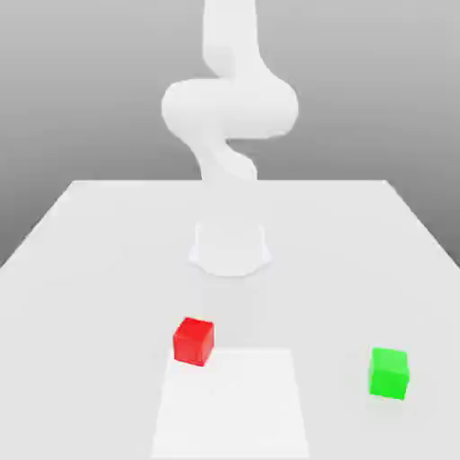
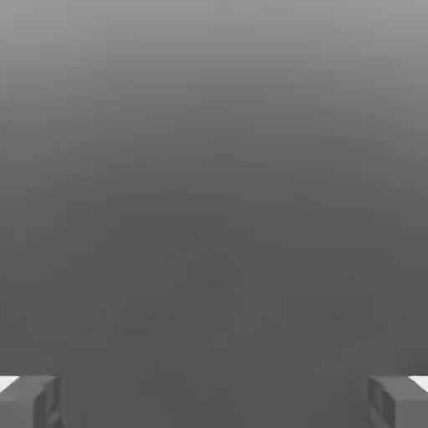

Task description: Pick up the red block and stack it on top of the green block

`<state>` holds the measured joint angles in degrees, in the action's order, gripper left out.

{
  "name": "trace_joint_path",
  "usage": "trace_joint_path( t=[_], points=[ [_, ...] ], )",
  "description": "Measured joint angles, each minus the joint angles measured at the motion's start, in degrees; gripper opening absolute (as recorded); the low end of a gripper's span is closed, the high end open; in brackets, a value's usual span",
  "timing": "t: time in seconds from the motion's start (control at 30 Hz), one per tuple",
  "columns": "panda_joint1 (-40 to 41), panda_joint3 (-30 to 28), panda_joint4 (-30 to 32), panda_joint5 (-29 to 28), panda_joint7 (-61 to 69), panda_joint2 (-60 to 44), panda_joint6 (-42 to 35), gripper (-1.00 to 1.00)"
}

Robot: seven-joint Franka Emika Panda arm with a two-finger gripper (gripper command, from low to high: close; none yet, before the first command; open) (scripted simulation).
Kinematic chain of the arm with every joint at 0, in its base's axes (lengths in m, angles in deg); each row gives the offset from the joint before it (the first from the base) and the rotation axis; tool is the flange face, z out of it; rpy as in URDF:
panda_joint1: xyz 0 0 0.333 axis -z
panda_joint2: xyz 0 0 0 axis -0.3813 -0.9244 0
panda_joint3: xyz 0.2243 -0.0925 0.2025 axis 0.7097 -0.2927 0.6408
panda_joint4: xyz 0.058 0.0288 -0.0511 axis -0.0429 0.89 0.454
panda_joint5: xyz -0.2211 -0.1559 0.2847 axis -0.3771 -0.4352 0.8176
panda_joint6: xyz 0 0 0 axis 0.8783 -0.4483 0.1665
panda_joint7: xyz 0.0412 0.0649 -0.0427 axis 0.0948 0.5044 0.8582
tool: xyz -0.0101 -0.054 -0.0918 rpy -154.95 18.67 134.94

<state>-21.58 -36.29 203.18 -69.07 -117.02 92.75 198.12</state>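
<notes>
On the exterior view's left, the red block sits flat on the white table. It sits at the far left corner of a lighter square patch on the table top. Nothing is touching it. It looks like a small hard cube with smooth sides, so I think it is light and stiff and will not squash. Smooth sides could be a bit slippery. The best place to take hold looks like two sides that face away from each other, near the middle, with the fingers coming straight down over the top.

In the middle, behind the blocks, stands the white robot arm on its round base. It is curled up high, well apart from both blocks.

On the exterior view's right sits the green block, also flat on the table and well apart from the red one. Its top is bare, ready for a block to sit on.

In the hand view, the gripper has its two grey fingertips spread wide, with nothing between them. So the picking up has not started yet.
</notes>
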Motion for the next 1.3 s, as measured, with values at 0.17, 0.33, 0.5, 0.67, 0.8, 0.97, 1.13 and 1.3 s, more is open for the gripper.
trace_joint_path(
  t=[0.17,0.33,0.5,0.67,0.8,0.97,1.13,1.3],
  points=[
    [2.02,-0.26,9.39,-0.50,-2.05,-7.91,6.82,0.00],
    [4.07,-0.76,18.96,-0.88,-4.08,-15.90,13.64,0.00],
    [6.24,-1.59,29.57,-1.09,-6.21,-25.23,21.35,0.00],
    [7.19,-2.35,33.96,-0.06,-6.60,-41.25,34.13,0.00],
    [8.34,-0.83,33.06,1.55,-5.50,-49.99,41.58,0.00],
    [8.68,-0.47,32.87,1.49,-5.57,-51.46,42.86,-1.00],
    [8.58,-0.77,33.29,0.81,-6.08,-48.43,40.25,-1.00],
    [8.41,-1.27,34.69,-0.23,-6.77,-38.40,31.62,-1.00]
  ],
)
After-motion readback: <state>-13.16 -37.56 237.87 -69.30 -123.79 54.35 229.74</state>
